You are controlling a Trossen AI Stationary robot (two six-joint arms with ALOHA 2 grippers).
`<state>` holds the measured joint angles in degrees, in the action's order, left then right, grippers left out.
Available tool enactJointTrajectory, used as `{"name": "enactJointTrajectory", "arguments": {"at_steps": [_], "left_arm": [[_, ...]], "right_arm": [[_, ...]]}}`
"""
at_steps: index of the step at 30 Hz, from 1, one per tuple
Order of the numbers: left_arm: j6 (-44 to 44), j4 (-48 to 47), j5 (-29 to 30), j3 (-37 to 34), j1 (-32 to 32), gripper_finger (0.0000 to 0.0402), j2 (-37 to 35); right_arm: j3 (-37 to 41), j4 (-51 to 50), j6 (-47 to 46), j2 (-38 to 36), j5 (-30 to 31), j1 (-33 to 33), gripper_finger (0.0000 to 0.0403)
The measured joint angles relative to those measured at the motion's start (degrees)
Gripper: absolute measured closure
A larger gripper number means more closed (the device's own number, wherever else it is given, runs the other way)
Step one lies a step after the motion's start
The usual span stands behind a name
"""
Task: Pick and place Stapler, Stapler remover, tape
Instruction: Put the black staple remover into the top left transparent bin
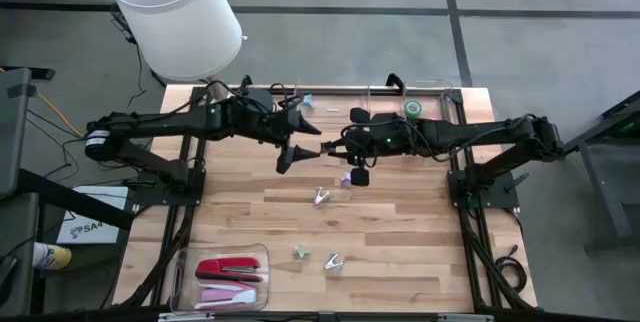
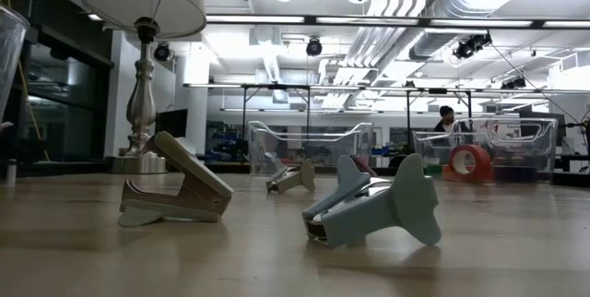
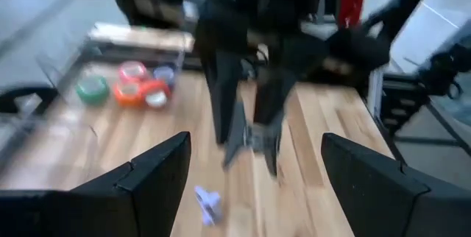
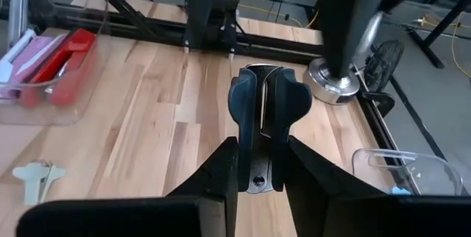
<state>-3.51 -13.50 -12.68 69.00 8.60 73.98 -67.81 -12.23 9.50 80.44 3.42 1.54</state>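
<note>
Table: wooden table (image 1: 400, 252) with a white lamp (image 1: 175, 12) at the far left corner and clear bins along the far edge.
Right gripper: my right gripper (image 4: 257, 182) is nearly closed and holds a dark staple remover (image 4: 259, 112) up in the air over the middle of the table.
Left gripper: my left gripper (image 1: 290, 147) is wide open and holds nothing. It sits just beside the right one, facing it.
Arms: both arms reach in from the sides and nearly meet in the middle, high above the wood.
How it handles: I think the remover is small, light, hard and a bit slippery. I would pinch it on its flat wings, not its claws.
Other removers: four pale staple removers (image 1: 321, 197) lie on the wood, well apart.
Staplers: red and pink staplers (image 1: 230, 267) lie in the clear tray (image 1: 183, 262) at the near edge.
Tape: the tape rolls (image 3: 132, 86) sit in a far bin.
</note>
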Motion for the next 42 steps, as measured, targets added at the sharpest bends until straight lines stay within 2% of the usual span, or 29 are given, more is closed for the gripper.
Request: {"name": "enactJointTrajectory", "arguments": {"at_steps": [12,19,30,37,42], "left_arm": [[-1.28,4.11,-2.04,0.02,-0.09,0.0103,2.97],[-1.26,3.51,-1.48,-0.09,-0.36,0.0103,4.00],[-1.26,3.59,1.23,-0.05,-0.38,0.0103,3.98],[-1.22,3.53,5.08,-0.05,-0.35,0.0103,4.04],[-1.09,3.53,5.13,-0.05,-0.37,0.0103,4.04]], "right_arm": [[0.00,0.83,1.07,-0.08,0.04,0.94,0.0330],[0.00,1.64,1.06,-0.11,-0.86,2.25,0.0330],[0.02,1.58,1.97,-0.11,-2.53,2.69,0.0330],[0.02,0.91,1.98,-0.11,-3.43,3.06,0.0330],[0.02,0.85,1.66,-0.11,-3.37,3.06,0.0330]]}}
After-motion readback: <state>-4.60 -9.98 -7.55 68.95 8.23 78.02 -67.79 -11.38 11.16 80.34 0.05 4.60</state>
